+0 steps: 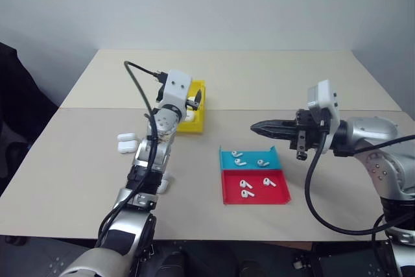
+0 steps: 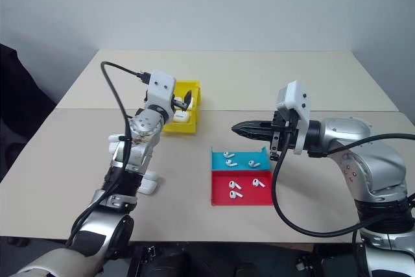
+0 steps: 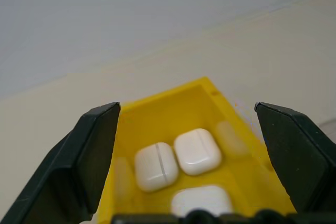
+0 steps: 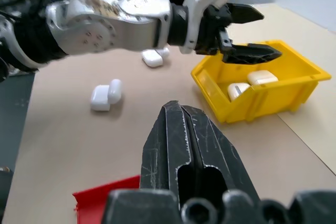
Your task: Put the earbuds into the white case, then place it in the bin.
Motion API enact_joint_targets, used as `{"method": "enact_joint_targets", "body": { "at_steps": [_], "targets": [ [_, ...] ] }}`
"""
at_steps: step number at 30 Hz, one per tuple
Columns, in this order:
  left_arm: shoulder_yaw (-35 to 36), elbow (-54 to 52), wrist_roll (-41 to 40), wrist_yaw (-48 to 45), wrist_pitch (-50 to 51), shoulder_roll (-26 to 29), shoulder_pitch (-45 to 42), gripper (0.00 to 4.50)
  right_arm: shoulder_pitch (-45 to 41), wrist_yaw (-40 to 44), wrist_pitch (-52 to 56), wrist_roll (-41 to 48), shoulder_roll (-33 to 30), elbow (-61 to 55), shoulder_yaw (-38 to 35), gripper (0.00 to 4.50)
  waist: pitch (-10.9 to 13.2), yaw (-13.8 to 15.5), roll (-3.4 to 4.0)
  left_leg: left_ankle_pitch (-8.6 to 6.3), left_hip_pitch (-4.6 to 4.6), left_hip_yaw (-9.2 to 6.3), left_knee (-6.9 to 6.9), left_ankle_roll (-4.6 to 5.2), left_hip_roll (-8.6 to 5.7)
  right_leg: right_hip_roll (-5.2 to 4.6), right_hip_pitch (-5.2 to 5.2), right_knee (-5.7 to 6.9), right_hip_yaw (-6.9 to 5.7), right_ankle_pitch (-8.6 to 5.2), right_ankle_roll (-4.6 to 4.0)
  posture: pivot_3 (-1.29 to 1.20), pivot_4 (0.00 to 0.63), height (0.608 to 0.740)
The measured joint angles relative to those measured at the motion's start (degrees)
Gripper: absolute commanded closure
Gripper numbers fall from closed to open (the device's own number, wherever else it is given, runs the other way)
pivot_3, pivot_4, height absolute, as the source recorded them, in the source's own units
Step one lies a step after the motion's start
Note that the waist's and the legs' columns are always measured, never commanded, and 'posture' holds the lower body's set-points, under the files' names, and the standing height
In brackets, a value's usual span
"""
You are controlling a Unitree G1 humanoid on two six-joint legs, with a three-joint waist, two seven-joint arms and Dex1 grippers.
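Head view: your left gripper hangs over the bin, fingers spread, holding nothing. Your right gripper points left above the blue tray, fingers pressed together; earbuds lie in both trays.

Left wrist view: three white cases rest inside the bin between the parted fingers.

Right wrist view: two more cases sit on the table.

On the beige worktop, the yellow plastic bin holding white plastic cases sits left of and behind the blue tray, itself behind the red tray.
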Motion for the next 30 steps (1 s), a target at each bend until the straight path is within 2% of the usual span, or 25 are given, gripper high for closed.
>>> {"method": "enact_joint_targets", "body": {
  "at_steps": [5,8,13,19,24,30],
  "targets": [
    [2.5,-17.1,-13.6,-17.2,5.6,9.2,9.8,0.02,4.3,3.4,-3.0,-4.6,-5.8,1.0,0.7,4.50,0.0,-0.3,0.02,0.18,0.01,0.01,-0.02,-0.30,0.04,0.01,0.00,-0.01,0.02,0.00,0.00,0.00,0.150,0.740],
    [2.6,-23.6,-16.5,-24.8,6.5,17.9,15.8,0.02,7.9,6.3,-7.3,-9.2,-9.8,3.0,1.4,4.50,0.0,-0.2,0.03,0.02,0.05,0.00,-0.01,-0.03,0.04,0.01,0.05,0.00,0.02,0.00,0.00,0.00,0.150,0.740],
    [6.8,-30.0,-24.4,-34.5,8.5,27.1,23.2,0.02,14.2,12.6,-18.1,-12.2,-11.9,6.4,-0.8,4.50,0.0,0.0,0.04,-0.01,0.07,0.01,-0.02,0.01,0.07,0.01,0.06,-0.02,0.02,0.00,0.00,0.00,0.150,0.740],
    [15.0,-33.5,-32.9,-40.9,9.4,33.6,30.5,0.02,18.2,20.7,-28.4,-12.0,-15.6,7.9,-8.8,4.50,0.0,-0.1,0.05,-0.03,0.15,0.04,-0.03,0.04,0.13,0.04,0.14,-0.03,0.02,0.00,0.00,0.00,0.150,0.740],
    [21.2,-36.0,-38.8,-45.3,11.4,39.1,36.1,0.02,20.2,23.5,-30.5,-11.7,-17.1,8.8,-11.2,4.50,0.0,-0.3,0.06,-0.05,0.27,0.12,-0.07,0.07,0.19,0.05,0.17,-0.01,0.10,-0.01,-0.02,0.00,0.150,0.740],
    [24.6,-38.1,-40.8,-45.2,11.5,40.8,40.9,0.02,20.5,24.5,-30.8,-11.2,-17.7,8.4,-12.3,4.50,0.0,-0.1,0.06,-0.07,0.31,0.16,-0.08,0.10,0.21,0.05,0.21,-0.02,0.12,-0.01,-0.02,0.00,0.150,0.740]
  ]
}}
